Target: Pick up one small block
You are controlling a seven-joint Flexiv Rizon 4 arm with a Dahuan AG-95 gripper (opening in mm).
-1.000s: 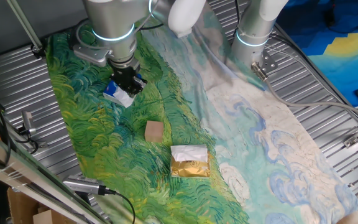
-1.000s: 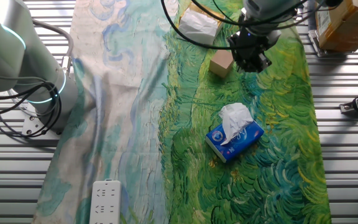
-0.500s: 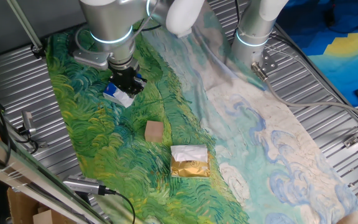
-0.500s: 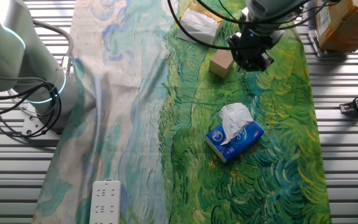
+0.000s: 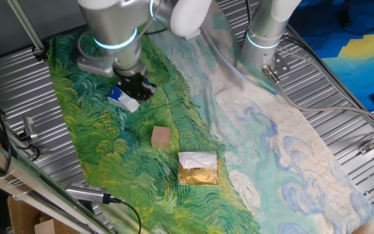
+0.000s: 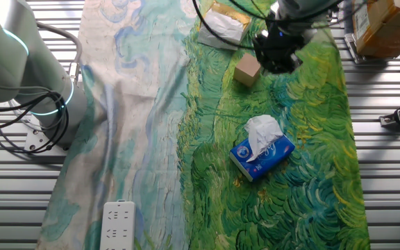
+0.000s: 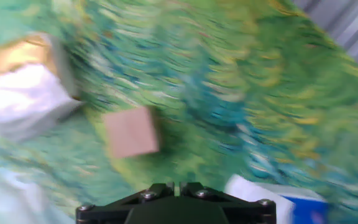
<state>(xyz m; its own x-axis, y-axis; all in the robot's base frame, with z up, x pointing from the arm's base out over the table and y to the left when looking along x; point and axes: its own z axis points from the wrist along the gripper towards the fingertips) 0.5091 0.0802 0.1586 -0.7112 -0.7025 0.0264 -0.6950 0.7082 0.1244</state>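
The small block (image 5: 161,137) is a plain tan wooden cube lying on the green part of the painted cloth. It also shows in the other fixed view (image 6: 246,69) and, blurred, in the hand view (image 7: 131,132). My gripper (image 5: 135,86) hangs above the cloth, empty, over the blue-and-white pouch's edge and apart from the block. In the other fixed view the gripper (image 6: 278,59) is just to the right of the block. In the hand view the gripper (image 7: 179,186) has its fingertips close together with only a thin gap.
A gold-and-white packet (image 5: 198,169) lies near the block, also in the other fixed view (image 6: 222,24). A blue-and-white soft pouch (image 6: 261,151) lies on the green cloth. A second arm's base (image 5: 265,32), a power strip (image 6: 118,226) and a cardboard box (image 6: 387,28) stand around.
My gripper has shifted a little across the cloth, nearer to the block in the other fixed view. The block, packet and pouch have not moved.
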